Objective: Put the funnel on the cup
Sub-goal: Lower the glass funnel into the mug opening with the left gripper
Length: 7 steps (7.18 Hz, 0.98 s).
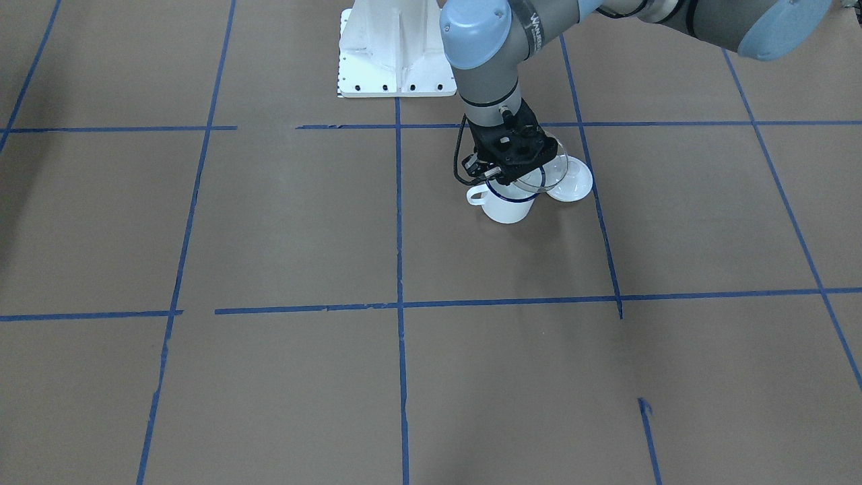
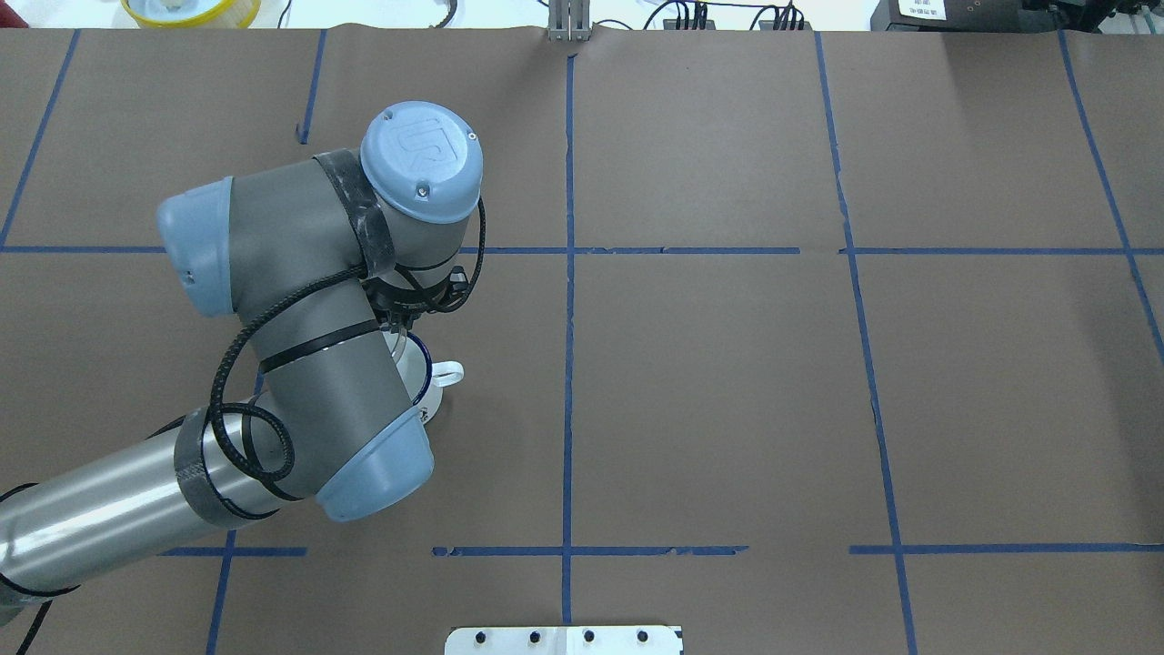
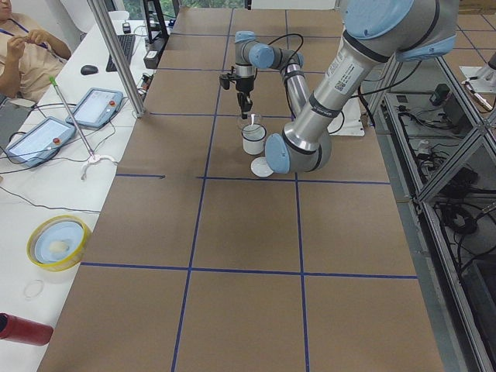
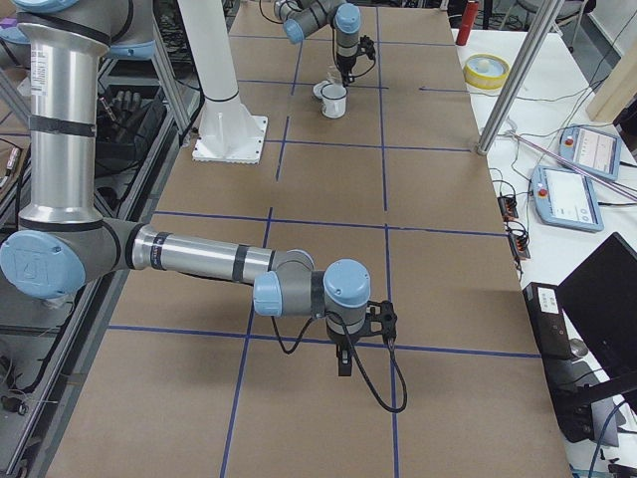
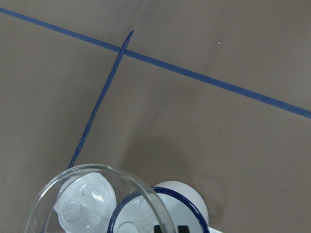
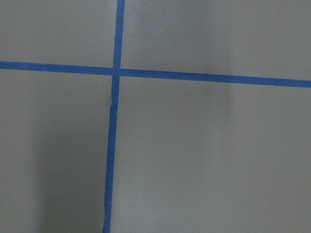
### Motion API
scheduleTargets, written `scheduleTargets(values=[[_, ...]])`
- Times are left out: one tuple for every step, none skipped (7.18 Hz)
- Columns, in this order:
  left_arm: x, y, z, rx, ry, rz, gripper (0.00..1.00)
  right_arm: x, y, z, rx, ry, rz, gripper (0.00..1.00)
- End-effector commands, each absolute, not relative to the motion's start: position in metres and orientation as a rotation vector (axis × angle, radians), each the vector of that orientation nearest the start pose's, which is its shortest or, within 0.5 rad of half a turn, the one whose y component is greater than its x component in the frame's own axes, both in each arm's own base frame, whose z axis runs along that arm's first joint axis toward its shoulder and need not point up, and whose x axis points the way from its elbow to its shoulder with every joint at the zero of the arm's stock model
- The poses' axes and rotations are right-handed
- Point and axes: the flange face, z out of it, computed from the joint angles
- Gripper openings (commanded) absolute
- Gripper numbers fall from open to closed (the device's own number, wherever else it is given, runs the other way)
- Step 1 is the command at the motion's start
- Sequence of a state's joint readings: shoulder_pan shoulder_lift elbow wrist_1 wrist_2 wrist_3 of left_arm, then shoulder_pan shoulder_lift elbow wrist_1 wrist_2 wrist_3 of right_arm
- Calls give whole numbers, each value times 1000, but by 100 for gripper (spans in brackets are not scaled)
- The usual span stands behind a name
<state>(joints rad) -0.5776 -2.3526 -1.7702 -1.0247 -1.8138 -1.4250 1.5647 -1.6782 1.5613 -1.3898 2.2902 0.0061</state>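
The white cup (image 1: 506, 207) with a dark blue rim stands on the table, its handle toward the view's left. My left gripper (image 1: 502, 176) hangs just above its rim, shut on the rim of the clear funnel (image 1: 544, 172). The funnel is tilted and hangs over the cup's edge and the lid beside it. In the left wrist view the funnel (image 5: 121, 177) overlaps the cup (image 5: 187, 216) at the bottom edge. The overhead view shows only part of the cup (image 2: 444, 373) under my left arm. My right gripper (image 4: 343, 360) hangs over bare table far from the cup; I cannot tell if it is open.
A flat white lid (image 1: 572, 183) lies right beside the cup. The white robot base (image 1: 394, 50) stands behind them. Blue tape lines cross the brown table. A yellow bowl (image 3: 56, 242) and operator tablets (image 3: 97, 107) sit on the side bench.
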Motion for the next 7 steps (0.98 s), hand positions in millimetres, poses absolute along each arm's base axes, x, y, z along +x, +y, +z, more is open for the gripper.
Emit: scheduleTargets(values=[[500,-440,192,-77,487,-351,0,65,-449,700,56,-720,-23,100],[500,-440,191,-76,489,-350,2,65,-449,700,56,-720,-23,100],[503,-437,194,-80,484,-347,26,65,-449,700,56,-720,-23,100],[508,-430,195,-80,482,-334,38,65,-449,700,56,-720,-23,100],[510,-429,196,-77,484,-331,47,65,-449,700,56,-720,-23,100],[509,-429,195,-75,485,-331,55,65,-449,700,56,-720,-23,100],[504,-427,191,-68,499,-329,80,65,-449,700,56,-720,-23,100]])
